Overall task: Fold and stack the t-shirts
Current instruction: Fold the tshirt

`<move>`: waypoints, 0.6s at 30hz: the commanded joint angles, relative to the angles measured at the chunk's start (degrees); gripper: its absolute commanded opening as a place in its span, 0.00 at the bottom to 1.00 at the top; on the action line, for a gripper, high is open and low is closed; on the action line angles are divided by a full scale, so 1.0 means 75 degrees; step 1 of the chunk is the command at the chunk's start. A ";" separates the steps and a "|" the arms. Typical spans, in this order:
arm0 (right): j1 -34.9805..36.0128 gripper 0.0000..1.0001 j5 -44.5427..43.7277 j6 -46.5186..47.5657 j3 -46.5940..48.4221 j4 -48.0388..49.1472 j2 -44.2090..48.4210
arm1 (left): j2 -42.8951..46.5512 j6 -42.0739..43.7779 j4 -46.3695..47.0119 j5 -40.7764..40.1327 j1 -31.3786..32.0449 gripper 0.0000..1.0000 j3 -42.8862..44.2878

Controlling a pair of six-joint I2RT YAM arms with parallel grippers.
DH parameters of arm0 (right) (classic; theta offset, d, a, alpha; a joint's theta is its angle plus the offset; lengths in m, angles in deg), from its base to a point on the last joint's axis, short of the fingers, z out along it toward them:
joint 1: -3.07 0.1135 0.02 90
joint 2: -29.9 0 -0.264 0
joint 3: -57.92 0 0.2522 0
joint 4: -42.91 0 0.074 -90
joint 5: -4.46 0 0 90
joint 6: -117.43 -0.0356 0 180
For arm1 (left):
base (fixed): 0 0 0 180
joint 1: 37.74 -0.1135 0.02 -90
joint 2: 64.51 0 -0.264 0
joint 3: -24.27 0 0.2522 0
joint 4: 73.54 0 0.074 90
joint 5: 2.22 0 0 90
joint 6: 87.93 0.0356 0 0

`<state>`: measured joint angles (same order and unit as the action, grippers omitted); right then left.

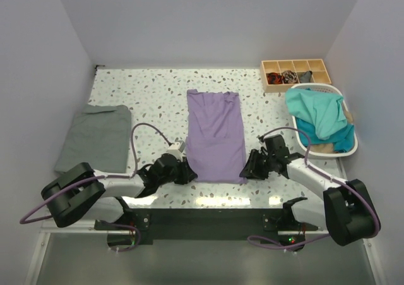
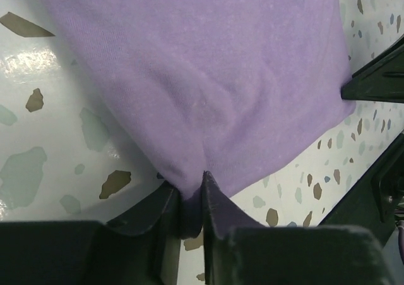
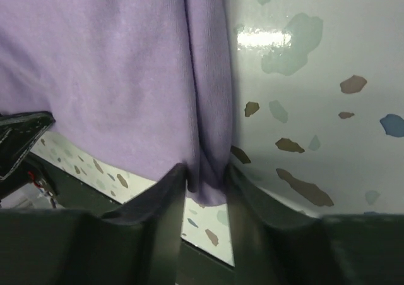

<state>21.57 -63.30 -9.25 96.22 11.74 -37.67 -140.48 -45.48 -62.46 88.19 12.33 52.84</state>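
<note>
Cloth this soft carries no stiffness of its own: the lavender t-shirt (image 1: pixel 216 135) lies as a long, already narrowed rectangle in the middle of the table (image 1: pixel 151 95), light enough to lift easily but sure to sag and wrinkle wherever it is unsupported. The left end effector (image 2: pixel 192 187) is clamped on the near left corner of its hem, fabric bunched between the fingers. The right end effector (image 3: pixel 205 177) is still closing on the near right corner, where a folded edge runs up from the grip. Those two corners look like the sensible hold, since carrying both together should bring the near edge toward the collar evenly; a one-sided pull would likely skew the fold. A grey t-shirt (image 1: pixel 95 138) lies folded flat at the left, well apart, and teal t-shirts (image 1: pixel 319 117) are heaped in the white basket (image 1: pixel 355 139) at the right.
</note>
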 commanded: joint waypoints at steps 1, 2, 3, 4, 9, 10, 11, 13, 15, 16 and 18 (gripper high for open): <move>0.0123 0.25 0.0035 -0.0007 -0.0189 0.0223 -0.0318 | -0.0453 0.0152 -0.1296 0.0087 0.0075 0.10 -0.0217; 0.0146 0.11 0.0058 0.0016 -0.0154 0.0224 -0.0319 | -0.0454 0.0199 -0.1320 0.0087 0.0086 0.05 -0.0159; 0.0158 0.06 0.0070 0.0086 -0.0084 0.0235 -0.0307 | -0.0477 0.0223 -0.1355 0.0075 0.0075 0.00 -0.0123; 0.0158 0.02 0.0093 0.0133 -0.0049 0.0235 -0.0261 | -0.0465 0.0246 -0.1448 0.0075 0.0075 0.00 -0.0088; 0.0158 0.00 -0.0233 0.0648 0.0570 -0.0441 0.0383 | -0.0045 0.0492 -0.2174 -0.0030 0.0087 0.00 0.0333; 0.0146 0.00 -0.0339 0.0719 0.0700 -0.0595 0.0640 | 0.0096 0.0539 -0.2512 -0.0251 0.0087 0.00 0.0415; 0.0158 0.00 -0.0433 0.0824 0.0841 -0.0759 0.0747 | 0.0399 0.0562 -0.2678 -0.0427 0.0087 0.00 0.0590; 0.0158 0.00 -0.0703 0.1094 0.1263 -0.1158 0.0922 | 0.0682 0.0656 -0.3168 -0.0592 0.0087 0.00 0.0790; 0.0158 0.00 -0.0948 0.1316 0.1648 -0.1381 0.0970 | 0.1034 0.0738 -0.3579 -0.0885 0.0087 0.00 0.1153; 0.0158 0.00 -0.1031 0.1387 0.1767 -0.1428 0.0947 | 0.1139 0.0808 -0.3860 -0.0990 0.0087 0.00 0.1398; 0.0146 0.00 -0.1125 0.1574 0.2105 -0.1522 0.0877 | 0.1327 0.0879 -0.4108 -0.1260 0.0086 0.00 0.1634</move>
<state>23.01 -66.18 -2.37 106.49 3.96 -31.42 -133.81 -42.53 -82.00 84.93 12.81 59.96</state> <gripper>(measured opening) 0.029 0.060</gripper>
